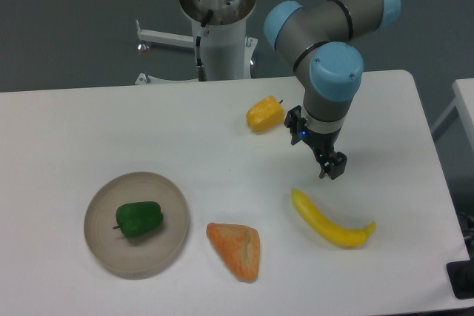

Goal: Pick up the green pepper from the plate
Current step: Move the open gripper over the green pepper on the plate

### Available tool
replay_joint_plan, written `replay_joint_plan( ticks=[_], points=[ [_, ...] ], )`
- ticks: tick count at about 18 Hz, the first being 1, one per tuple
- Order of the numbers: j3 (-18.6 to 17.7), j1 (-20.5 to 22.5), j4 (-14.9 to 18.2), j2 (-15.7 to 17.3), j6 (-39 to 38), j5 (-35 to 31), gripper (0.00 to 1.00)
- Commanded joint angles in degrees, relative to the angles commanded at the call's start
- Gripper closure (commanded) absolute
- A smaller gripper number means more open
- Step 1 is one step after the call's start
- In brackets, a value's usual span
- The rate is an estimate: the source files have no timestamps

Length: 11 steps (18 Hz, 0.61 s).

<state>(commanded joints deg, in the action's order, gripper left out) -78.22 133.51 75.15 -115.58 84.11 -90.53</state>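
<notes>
Nearest the lens: orange bread wedge [235, 249] flat on white table [111, 131], just right of plate [104, 249]. Green pepper [138, 220] lying on its side inside plate, stem toward left, untouched. Yellow banana [332, 221] right of wedge, well apart from plate. Yellow-orange pepper [264, 114] farther back, near centre. Gripper [332, 168] hanging above bare table between banana and yellow-orange pepper, empty, far from green pepper; jaw spacing cannot be made out from this angle.

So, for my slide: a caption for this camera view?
Gripper hovers near banana; green pepper sits on plate.
</notes>
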Motion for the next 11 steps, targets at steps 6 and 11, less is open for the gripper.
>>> replay_joint_plan(
  ticks=[6,11],
  points=[
    [-0.70,-2.01,-0.26,0.44,-1.23,3.23,0.00],
    [-2.28,-7.54,-1.22,2.02,-9.90,5.36,0.00]
  ],
)
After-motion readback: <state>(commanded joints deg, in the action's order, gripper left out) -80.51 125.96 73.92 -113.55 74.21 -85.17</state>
